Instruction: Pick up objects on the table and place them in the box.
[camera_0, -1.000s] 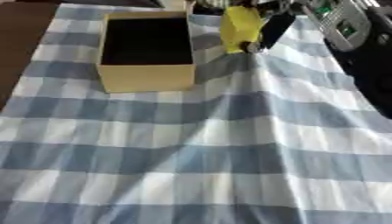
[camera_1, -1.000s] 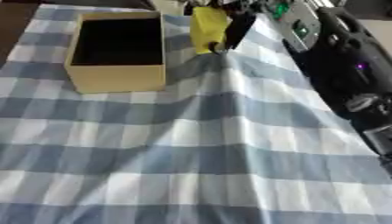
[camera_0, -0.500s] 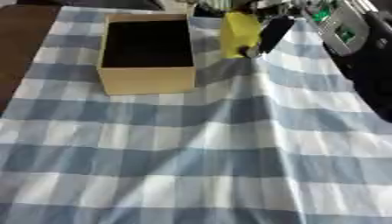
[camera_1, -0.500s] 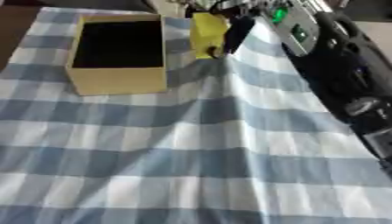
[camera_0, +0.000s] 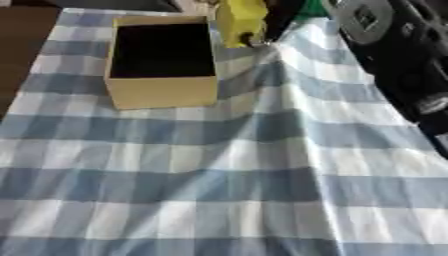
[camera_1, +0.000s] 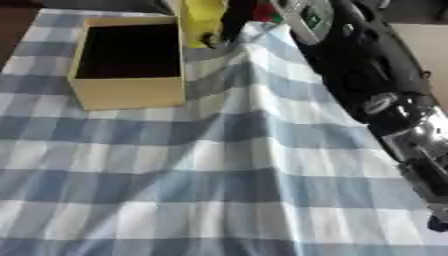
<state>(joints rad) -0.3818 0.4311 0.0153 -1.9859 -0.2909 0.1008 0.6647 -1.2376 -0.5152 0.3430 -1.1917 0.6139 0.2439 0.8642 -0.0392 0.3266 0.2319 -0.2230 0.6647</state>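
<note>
The right arm (camera_1: 367, 75) is reaching diagonally toward the upper middle of the frame, its hand (camera_0: 282, 20) clasping a yellow object (camera_0: 238, 20).

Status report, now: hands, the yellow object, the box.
Right hand shut on yellow object, at the table's far edge, just right of the box. Left hand not in view. Box open, dark inside. Nothing between object and box.

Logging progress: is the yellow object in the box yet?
Not yet. The yellow object sits outside the box, right of its far corner, at the right hand.
</note>
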